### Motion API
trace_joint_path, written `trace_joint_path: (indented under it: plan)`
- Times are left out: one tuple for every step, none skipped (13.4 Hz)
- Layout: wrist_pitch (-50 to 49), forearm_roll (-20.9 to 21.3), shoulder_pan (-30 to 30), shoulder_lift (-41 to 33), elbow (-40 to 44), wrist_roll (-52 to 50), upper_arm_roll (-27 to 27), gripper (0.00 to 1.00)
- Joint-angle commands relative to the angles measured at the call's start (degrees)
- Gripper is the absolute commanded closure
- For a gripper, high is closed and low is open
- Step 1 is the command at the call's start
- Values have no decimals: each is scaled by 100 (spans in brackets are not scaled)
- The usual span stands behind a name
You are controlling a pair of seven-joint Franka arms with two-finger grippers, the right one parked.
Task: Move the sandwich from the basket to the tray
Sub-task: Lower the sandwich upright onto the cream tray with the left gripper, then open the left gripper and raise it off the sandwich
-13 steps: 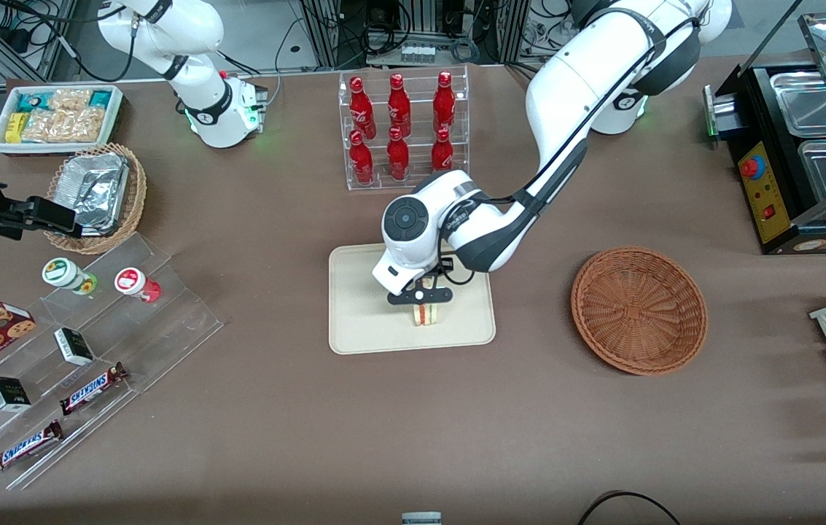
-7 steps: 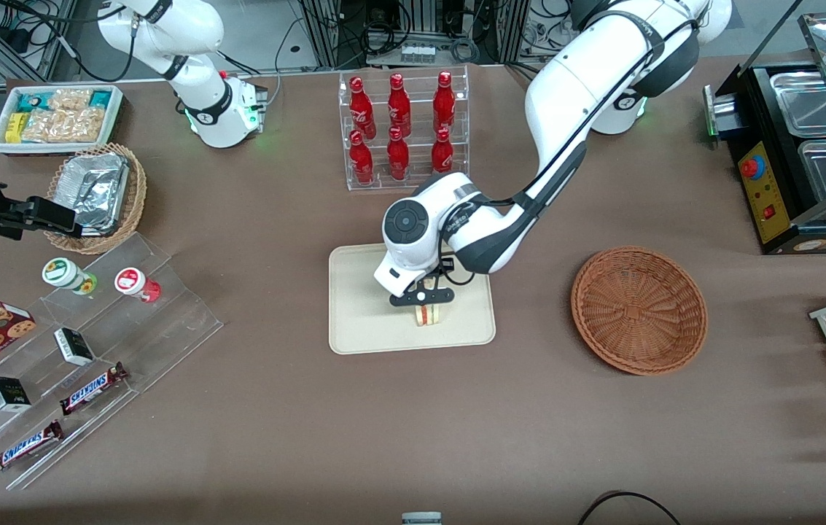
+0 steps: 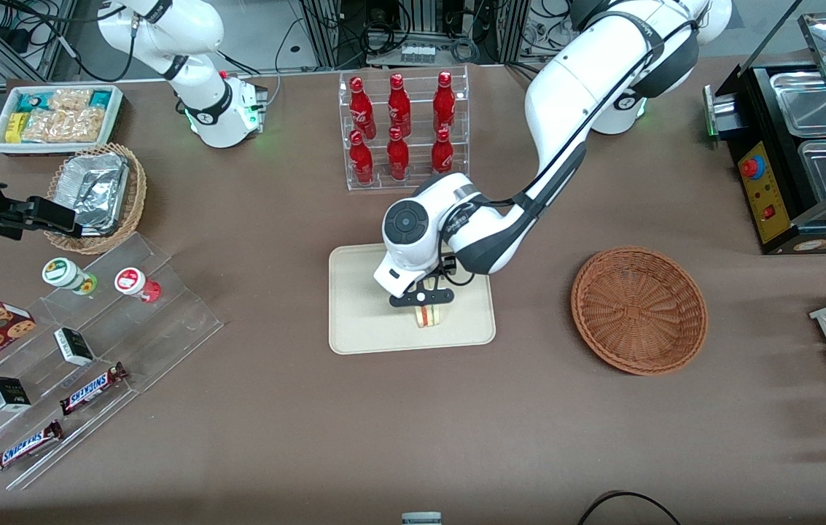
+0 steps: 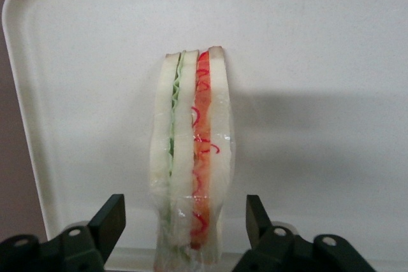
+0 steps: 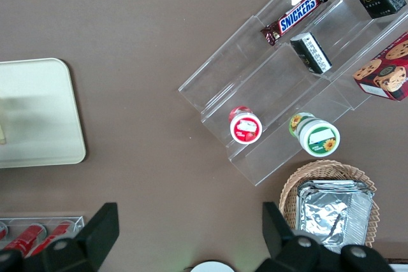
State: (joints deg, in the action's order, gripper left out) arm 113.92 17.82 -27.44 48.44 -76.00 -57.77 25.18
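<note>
Hanging low over the tray (image 4: pixel 319 62) with the gripper (image 4: pixel 185 211) spread wide, straddling the sandwich (image 4: pixel 191 157) without touching it. Showing a clear strip of tray between each black finger (image 4: pixel 113 216) and the wrapped bread. Barely shifting over the last second in the front view, only settling a touch, with the wedge looking slightly narrower and no longer pressed.

Reading that as the release having just happened, so the carrying part is probably finished. Leaving the sandwich on the tray, well apart from the basket (image 3: pixel 639 310), which is sitting bare toward the working arm's end of the table. Needing now, most likely, only a straight lift clear, so as not to clip the wedge and tip it.

Standing on a thin edge – soft pale bread slices, with green shreds in one seam and red and orange filling in the other, all under clear, slightly crinkled film. Looking squashy and top-heavy, easy to topple. Resting on smooth, matte cream plastic with rounded corners and a low rim. Contrasting with the round, reddish-brown woven wicker of the shallow bowl.
</note>
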Motion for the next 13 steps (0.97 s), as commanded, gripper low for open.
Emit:
trace_joint_path:
  plan:
    - [-151,29,-60,-229,138,-68,-31,0]
    - [-273,-23,-51,-361,138,-68,-13,0]
    - [-465,-154,-25,-466,147,-68,4,0]
    - [-633,-347,-25,-607,208,-68,4,0]
    - [-808,-514,-33,-721,313,-68,-4,0]
    - [-1036,-594,-33,-862,366,-68,-4,0]
    - [-1195,-604,-25,-1020,376,-59,4,0]
    - [-1292,-613,-25,-1187,376,-59,-4,0]
    - [-1398,-604,-25,-1327,376,63,-13,0]
    - [-1521,-604,2,-1442,376,308,-31,0]
    - [-1652,-604,89,-1521,376,623,-31,0]
    - [-1741,-613,246,-1557,376,940,-22,0]
    - [-1820,-604,344,-1670,367,1239,-13,0]
